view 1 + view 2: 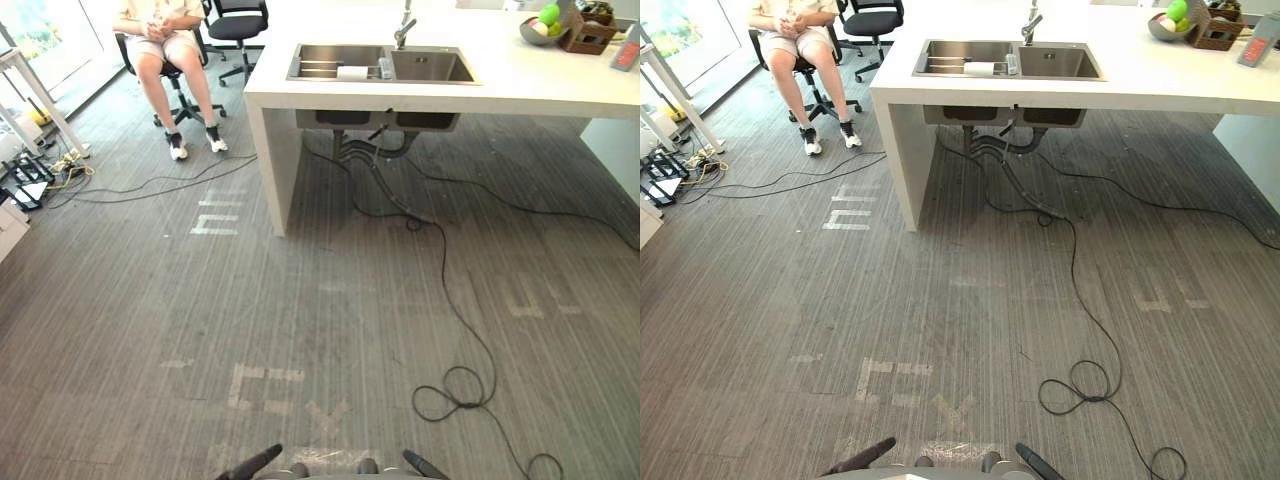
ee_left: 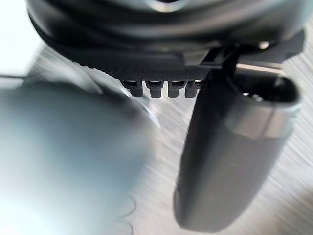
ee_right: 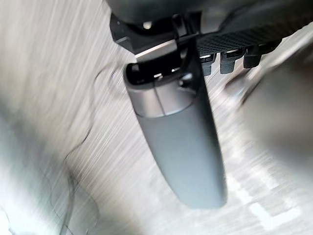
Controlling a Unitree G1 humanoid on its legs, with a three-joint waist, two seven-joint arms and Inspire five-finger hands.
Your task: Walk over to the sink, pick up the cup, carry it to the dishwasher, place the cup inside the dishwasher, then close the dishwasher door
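Both empty, fingers loose: dark left hand (image 2: 229, 161) and dark right hand (image 3: 182, 152) at 6 o'clock; steel double-basin sink (image 1: 432, 68) in white surface (image 1: 540, 85) up at 12 o'clock.

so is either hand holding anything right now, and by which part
Nothing is held. The left hand and the right hand are both empty, fingers relaxed, hanging over the floor.
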